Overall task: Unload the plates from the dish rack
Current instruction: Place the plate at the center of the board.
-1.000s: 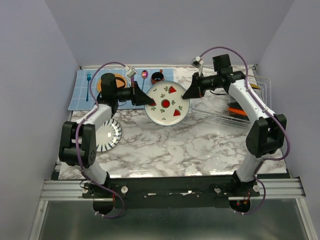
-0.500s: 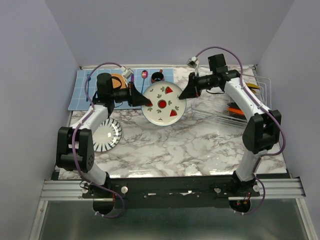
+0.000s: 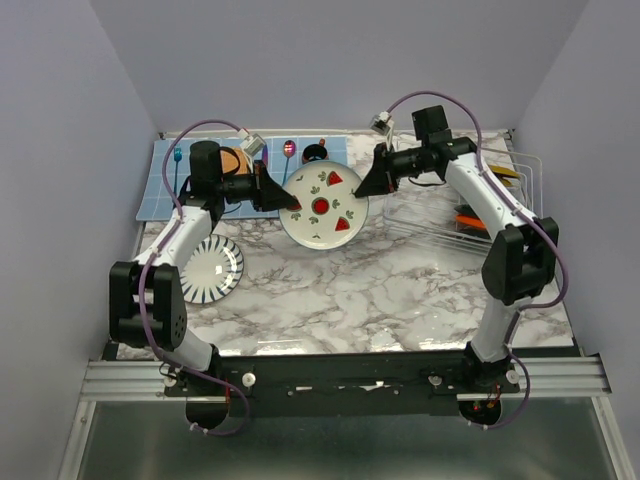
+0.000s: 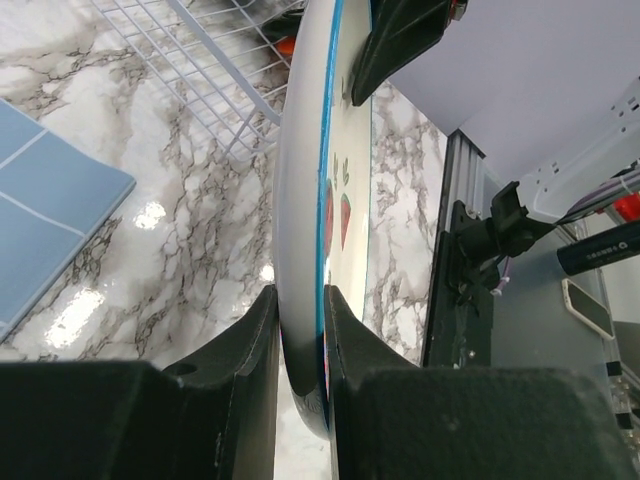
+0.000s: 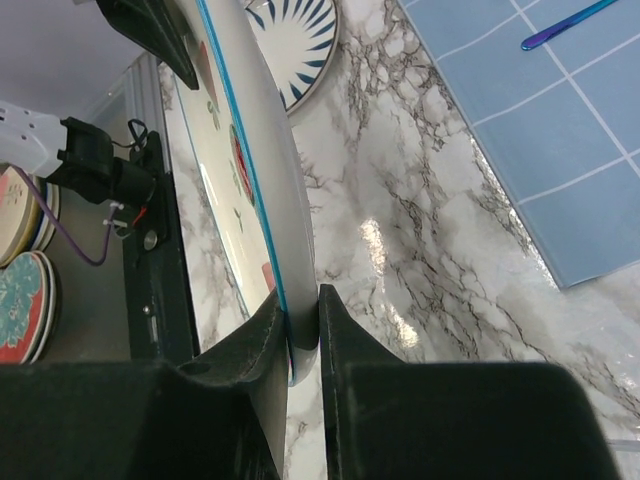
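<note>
A white plate with red wedges point(image 3: 322, 207) hangs tilted above the table between both grippers. My left gripper point(image 3: 295, 203) is shut on its left rim; the rim sits between the jaws in the left wrist view point(image 4: 300, 330). My right gripper point(image 3: 365, 188) is starting to open on its right rim, as the right wrist view point(image 5: 302, 320) shows. A white plate with blue stripes point(image 3: 212, 270) lies flat on the table at the left, also in the right wrist view point(image 5: 295, 40). The white wire dish rack point(image 3: 440, 225) stands at the right and holds an orange-red plate point(image 3: 475, 220).
A blue tiled mat point(image 3: 165, 195) lies at the back left with an orange woven disc point(image 3: 232, 160), a spoon point(image 3: 288, 150) and a black cup point(image 3: 314, 153). The rack's wire point(image 4: 210, 70) shows beyond the plate in the left wrist view. Walls close in the table.
Both arms have carried the red-wedge plate a little to the left, away from the rack. The right gripper has begun to open; the left is unchanged.
</note>
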Robot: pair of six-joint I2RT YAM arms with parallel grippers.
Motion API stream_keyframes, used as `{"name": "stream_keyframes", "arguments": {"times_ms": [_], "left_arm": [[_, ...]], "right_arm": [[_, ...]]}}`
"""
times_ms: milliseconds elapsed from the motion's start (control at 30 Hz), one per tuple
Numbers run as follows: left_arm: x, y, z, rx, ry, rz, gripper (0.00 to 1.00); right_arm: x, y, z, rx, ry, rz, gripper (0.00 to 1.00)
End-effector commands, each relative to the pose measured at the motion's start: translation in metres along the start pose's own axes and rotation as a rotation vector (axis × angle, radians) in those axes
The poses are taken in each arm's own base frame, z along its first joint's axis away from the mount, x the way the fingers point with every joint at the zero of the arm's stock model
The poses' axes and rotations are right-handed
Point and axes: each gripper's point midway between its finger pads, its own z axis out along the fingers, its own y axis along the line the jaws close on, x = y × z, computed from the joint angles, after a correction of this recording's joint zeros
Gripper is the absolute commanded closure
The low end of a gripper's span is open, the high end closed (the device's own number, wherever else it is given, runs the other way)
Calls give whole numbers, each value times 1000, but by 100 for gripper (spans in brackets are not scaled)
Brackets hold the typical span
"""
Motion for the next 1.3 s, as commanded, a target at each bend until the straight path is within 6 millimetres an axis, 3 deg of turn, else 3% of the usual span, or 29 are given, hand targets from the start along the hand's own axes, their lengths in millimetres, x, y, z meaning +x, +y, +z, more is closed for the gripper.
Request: {"name": "stream_keyframes", "arguments": {"times_ms": [0, 833, 1267], "left_arm": [[-30, -54, -22, 145, -15, 242, 100], [-27, -54, -23, 137, -6, 257, 100], [-23, -46, -22, 109, 10, 250, 100]], "right_arm": [[18, -45, -10, 131, 50, 109, 77], [26, -38, -6, 72, 62, 138, 63], [32, -20, -19, 127, 57, 82, 59]]}}
